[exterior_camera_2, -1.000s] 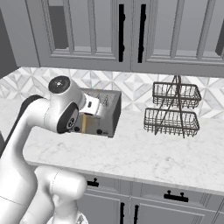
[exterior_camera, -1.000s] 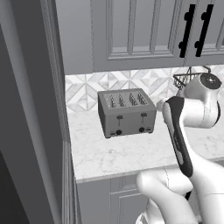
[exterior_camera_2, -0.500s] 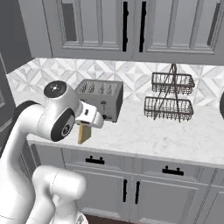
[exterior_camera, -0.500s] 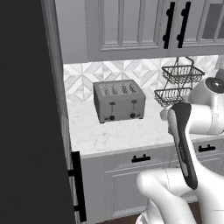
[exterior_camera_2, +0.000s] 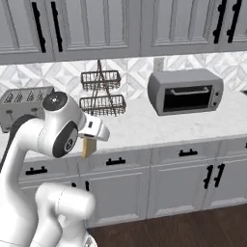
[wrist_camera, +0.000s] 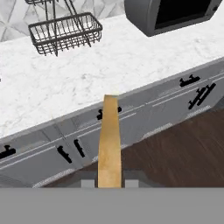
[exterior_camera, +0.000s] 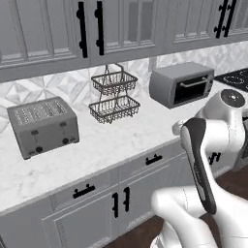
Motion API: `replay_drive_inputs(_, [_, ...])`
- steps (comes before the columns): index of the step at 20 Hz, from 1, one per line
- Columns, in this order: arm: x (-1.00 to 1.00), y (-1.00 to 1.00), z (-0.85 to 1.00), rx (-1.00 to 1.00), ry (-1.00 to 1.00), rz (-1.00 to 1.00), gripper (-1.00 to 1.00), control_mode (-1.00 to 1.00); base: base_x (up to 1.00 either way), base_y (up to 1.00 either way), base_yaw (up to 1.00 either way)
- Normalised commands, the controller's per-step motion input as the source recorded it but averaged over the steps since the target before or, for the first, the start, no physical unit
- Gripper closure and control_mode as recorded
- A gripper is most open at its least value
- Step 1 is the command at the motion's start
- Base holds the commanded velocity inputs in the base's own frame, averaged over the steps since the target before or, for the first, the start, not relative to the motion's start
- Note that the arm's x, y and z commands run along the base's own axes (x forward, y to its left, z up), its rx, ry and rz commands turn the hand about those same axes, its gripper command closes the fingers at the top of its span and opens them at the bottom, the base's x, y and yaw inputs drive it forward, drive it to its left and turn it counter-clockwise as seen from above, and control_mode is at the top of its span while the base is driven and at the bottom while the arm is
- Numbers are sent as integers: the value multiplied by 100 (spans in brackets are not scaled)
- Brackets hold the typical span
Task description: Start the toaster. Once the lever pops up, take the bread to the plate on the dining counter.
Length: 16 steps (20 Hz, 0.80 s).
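Base swung right; toaster now left, jaws clamping bread over cabinets.

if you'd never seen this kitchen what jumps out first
The big white arm in the foreground, its gripper shut on the bread, a tan slice held out in front of the grey lower cabinets. Behind it on the marble wall counter sit the toaster at the left, a two-tier wire basket in the middle and a grey toaster oven at the right.
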Motion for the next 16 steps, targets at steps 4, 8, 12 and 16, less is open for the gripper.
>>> replay_drive_inputs(4, [0, 0, 0, 0, 0, 0, 100, 100, 0, -98, -65])
replay_drive_inputs(8, [0, 0, 0, 0, 0, 0, 100, 100, 3, -100, -59])
replay_drive_inputs(12, [0, 0, 0, 0, 0, 0, 100, 100, 23, -100, -52])
replay_drive_inputs(16, [0, 0, 0, 0, 0, 0, 100, 100, 52, -95, -47])
